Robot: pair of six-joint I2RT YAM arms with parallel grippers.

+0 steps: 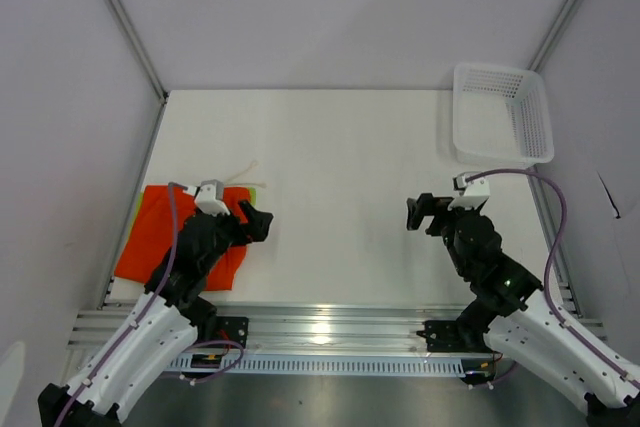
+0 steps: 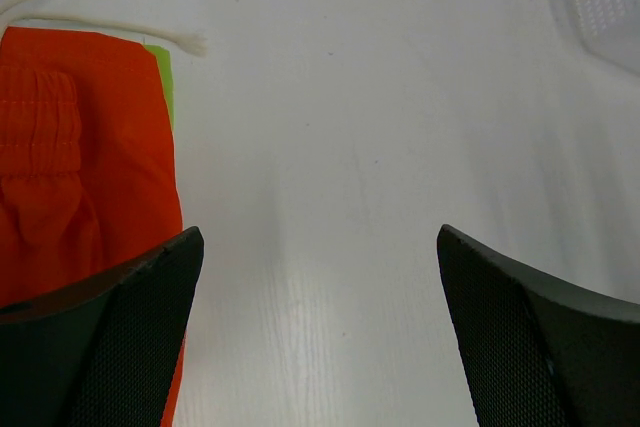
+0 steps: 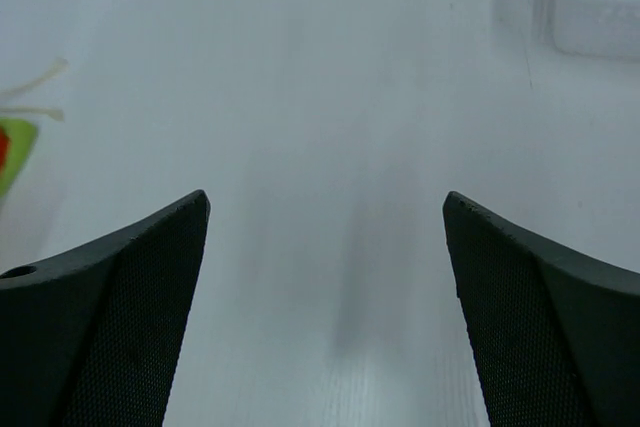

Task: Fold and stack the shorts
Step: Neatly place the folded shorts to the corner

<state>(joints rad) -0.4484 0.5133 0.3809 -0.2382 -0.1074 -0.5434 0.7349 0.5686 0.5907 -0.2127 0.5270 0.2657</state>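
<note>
1. The orange-red shorts [image 1: 148, 232] are lying folded at about 8 o'clock on the worktop [image 1: 340, 167]. They are covering the lime green shorts [image 2: 166, 82], which are showing only as a thin strip at the edge. In my judgement the stack is looking nearly finished.
2. The left jaws are standing wide apart and are gripping nothing. They are hanging at the 3 o'clock edge of the stack, with one pad [image 2: 130, 337] over the orange cloth. Whether it is touching the cloth, I cannot tell.
3. The right jaws are also spread and carrying nothing. They are hanging over the worktop at about 4 o'clock, well apart from the shorts.
4. First risk: if the left jaws are moving low across the stack, a pad may be catching the upper layer. The cloth is looking thin and soft, so the fold could be opening, or the orange pair could be sliding off the green one.
5. Second risk: the white drawstrings [image 2: 110, 27] are trailing loose toward 12 o'clock of the stack. A finger could be hooking them and pulling the waistband out of line.
6. The orange fabric is looking smooth and matte, and its elastic waistband is making small gathered ridges. The cords are looking twisted, with a frayed end.
7. The white basket [image 1: 503, 112] at 1 o'clock is looking like stiff plastic mesh, rectangular with rounded corners. The worktop is smooth and slightly shining, and the black pads are showing a fine dotted texture.
</note>
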